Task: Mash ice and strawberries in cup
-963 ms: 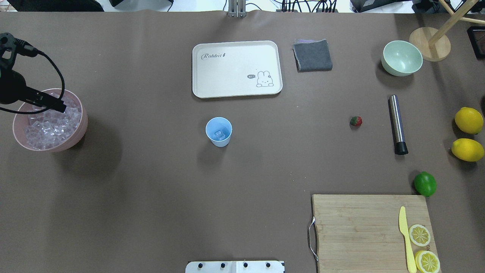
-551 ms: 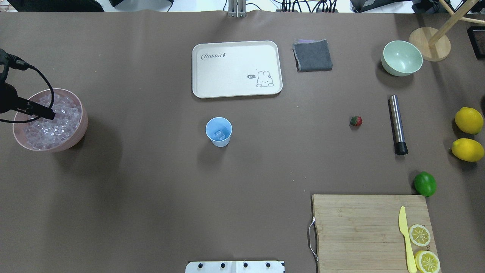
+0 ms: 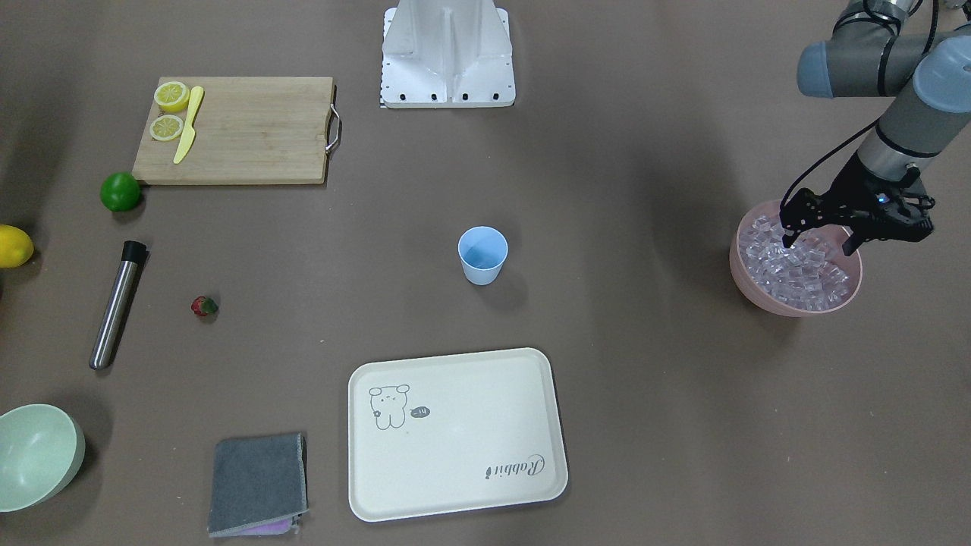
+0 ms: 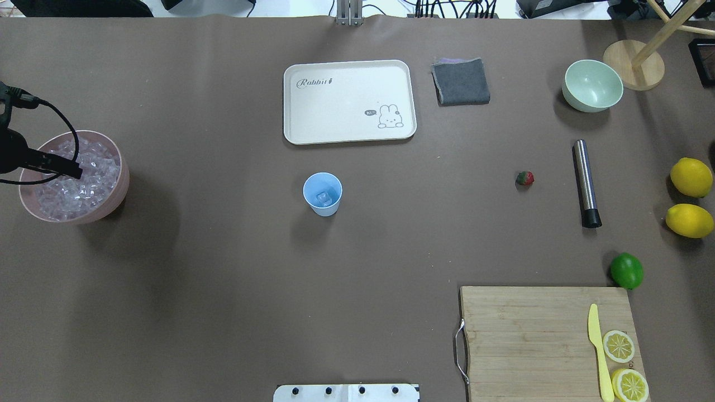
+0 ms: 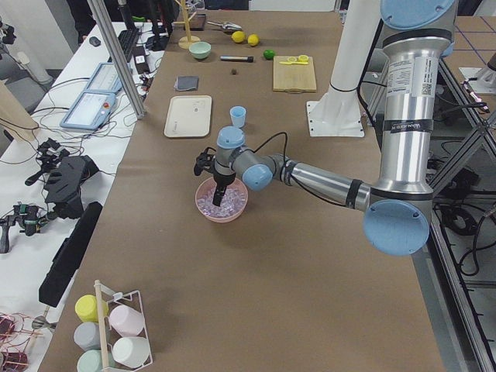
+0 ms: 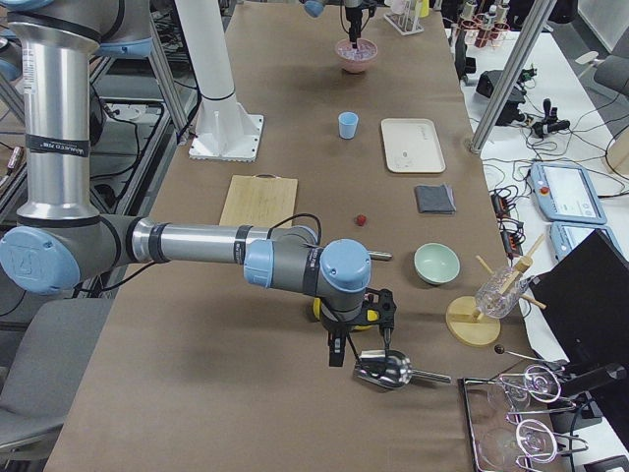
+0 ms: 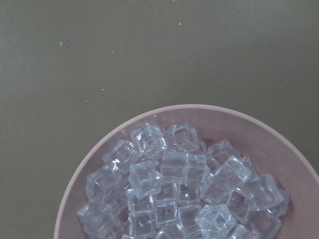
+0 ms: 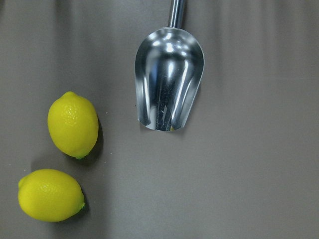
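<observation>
Left tool (image 3: 821,244) hangs with fingers spread wide over the pink bowl (image 3: 766,302), tips down at the ice (image 3: 796,277). Overhead, the cup (image 4: 322,194) stands mid-table (image 4: 223,279), one cube inside; bowl at its 9 o'clock, strawberry (image 4: 524,178) at 3 o'clock. Right tool (image 6: 359,346) hovers by a metal scoop (image 6: 385,368), fingers spread.
</observation>
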Controlling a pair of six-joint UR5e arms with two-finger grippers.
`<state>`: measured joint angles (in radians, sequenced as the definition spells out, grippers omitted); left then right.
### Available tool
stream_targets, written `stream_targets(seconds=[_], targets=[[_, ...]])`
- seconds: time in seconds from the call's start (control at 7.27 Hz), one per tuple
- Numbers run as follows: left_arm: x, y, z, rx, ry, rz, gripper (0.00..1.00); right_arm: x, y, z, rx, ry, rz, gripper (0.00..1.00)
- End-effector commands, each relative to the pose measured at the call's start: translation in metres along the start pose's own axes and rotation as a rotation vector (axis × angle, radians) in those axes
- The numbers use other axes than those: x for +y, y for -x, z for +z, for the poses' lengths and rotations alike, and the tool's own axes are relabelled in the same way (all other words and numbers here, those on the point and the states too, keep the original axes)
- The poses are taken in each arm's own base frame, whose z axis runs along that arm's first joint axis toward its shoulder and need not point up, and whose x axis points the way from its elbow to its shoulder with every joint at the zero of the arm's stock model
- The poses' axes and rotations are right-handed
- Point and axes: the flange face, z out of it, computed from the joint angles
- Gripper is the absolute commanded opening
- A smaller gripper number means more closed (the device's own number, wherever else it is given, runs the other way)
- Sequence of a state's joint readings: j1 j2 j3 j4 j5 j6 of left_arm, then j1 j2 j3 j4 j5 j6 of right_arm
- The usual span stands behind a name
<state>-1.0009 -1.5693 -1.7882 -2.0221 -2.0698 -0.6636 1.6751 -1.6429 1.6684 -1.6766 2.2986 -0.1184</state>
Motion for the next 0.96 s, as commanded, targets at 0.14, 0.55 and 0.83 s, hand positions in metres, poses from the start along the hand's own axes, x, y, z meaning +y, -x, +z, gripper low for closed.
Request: stream_targets(seconds=[0.14, 0.55, 0.83], targets=[[0.019, -0.015, 0.011, 0.009, 0.037, -0.074, 0.97, 0.001, 0.001, -0.001, 0.001, -0.003, -0.004, 1.00], [0.027, -0.026, 0.019, 0.014, 0.056, -0.053, 0.92, 0.004, 0.002, -0.002, 0.003, -0.004, -0.005, 1.00], [0.029, -0.024, 0.020, 0.010, 0.061, -0.053, 0.91, 0.006, 0.001, 0.000, 0.001, 0.000, -0.002, 1.00]])
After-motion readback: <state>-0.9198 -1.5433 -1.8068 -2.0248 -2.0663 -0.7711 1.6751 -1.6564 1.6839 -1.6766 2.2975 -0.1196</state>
